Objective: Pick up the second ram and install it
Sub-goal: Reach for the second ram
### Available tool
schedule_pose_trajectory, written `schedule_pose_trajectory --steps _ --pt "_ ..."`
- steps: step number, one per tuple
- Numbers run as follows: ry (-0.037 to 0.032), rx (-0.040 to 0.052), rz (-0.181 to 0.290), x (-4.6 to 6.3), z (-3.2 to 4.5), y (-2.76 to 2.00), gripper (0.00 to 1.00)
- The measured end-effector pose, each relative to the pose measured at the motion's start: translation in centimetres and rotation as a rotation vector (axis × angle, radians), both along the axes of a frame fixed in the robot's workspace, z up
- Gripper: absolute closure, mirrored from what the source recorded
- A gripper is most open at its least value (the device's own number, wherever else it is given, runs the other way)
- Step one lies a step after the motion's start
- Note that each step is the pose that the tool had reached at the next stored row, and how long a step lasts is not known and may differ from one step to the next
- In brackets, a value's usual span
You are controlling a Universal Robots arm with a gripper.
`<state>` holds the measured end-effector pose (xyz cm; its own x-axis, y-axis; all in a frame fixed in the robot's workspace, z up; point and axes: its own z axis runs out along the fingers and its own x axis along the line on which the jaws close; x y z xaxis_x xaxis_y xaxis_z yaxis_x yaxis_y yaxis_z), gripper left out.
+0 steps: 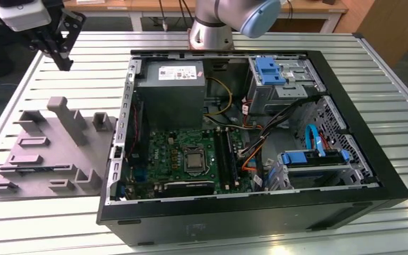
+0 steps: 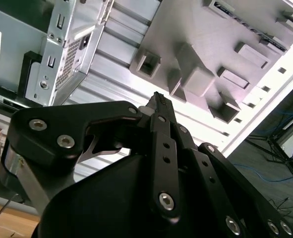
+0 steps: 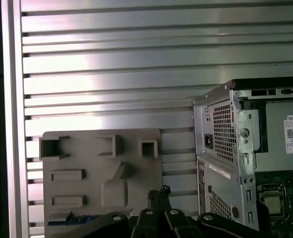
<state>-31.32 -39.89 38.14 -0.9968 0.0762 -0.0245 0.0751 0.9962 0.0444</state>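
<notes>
The second ram (image 1: 40, 169) is a thin dark-blue stick lying flat in a slot of the grey fixture block (image 1: 48, 154), near the block's front edge at the exterior view's left. The first wrist view also has the ram (image 3: 71, 218) at the fixture's (image 3: 101, 163) edge. My gripper (image 1: 66, 65) hangs high over the fixture's back edge, fingers pointing down. In both wrist views its black fingers (image 2: 158, 99) (image 3: 160, 191) are pressed together and nothing is held between them.
An open computer case (image 1: 261, 215) lies right of the fixture, with a green motherboard (image 1: 179, 154), long black memory slots (image 1: 224, 154), a grey power supply (image 1: 168, 90), blue drive brackets (image 1: 268, 69) and loose cables. The slatted metal table (image 1: 402, 106) ends just left of the fixture.
</notes>
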Motion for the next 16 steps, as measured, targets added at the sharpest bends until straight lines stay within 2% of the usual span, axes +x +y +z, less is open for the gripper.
schedule_pose_trajectory --steps 9,16 --pt "0.0001 -0.0001 0.0 -2.2 -0.5 0.0 0.89" --pt "0.0 0.0 0.0 -2.9 -0.84 -0.25 0.89"
